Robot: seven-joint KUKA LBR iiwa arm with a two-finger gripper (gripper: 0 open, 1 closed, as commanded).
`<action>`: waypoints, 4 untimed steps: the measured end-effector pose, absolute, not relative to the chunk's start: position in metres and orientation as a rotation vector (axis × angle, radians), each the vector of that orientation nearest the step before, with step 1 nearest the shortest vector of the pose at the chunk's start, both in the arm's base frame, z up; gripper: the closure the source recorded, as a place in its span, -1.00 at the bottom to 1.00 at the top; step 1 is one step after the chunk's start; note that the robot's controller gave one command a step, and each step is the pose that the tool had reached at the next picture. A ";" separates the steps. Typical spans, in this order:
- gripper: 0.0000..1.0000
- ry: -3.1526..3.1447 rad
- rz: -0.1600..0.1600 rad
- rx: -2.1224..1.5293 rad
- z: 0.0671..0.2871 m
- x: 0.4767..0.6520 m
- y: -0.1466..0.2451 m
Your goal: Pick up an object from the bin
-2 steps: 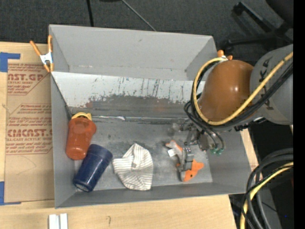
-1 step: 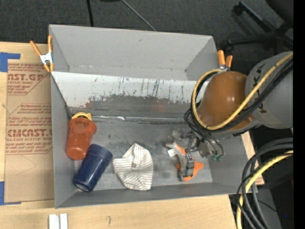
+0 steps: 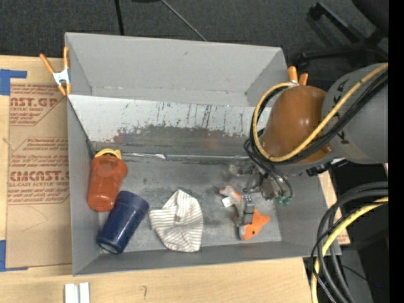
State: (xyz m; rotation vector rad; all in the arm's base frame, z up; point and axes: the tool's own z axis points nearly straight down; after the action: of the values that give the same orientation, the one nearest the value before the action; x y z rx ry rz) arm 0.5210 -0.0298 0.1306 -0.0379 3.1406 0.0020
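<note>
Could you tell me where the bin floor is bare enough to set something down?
The widest bare floor runs along the back wall, between the orange bottle and the gripper. The front is crowded: blue cup, striped cloth, and a small orange piece by the gripper.

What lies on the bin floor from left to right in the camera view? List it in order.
Orange plastic bottle → dark blue cup lying on its side → white striped cloth → small orange piece
</note>
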 end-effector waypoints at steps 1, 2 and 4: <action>1.00 3.142 0.001 0.021 0.089 0.506 -0.056; 1.00 3.142 0.001 0.021 0.089 0.506 -0.056; 1.00 3.139 0.000 0.022 0.198 0.515 -0.095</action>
State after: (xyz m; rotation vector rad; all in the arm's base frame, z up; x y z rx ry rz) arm 0.5148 -0.0947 0.1976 0.0216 3.1394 0.0001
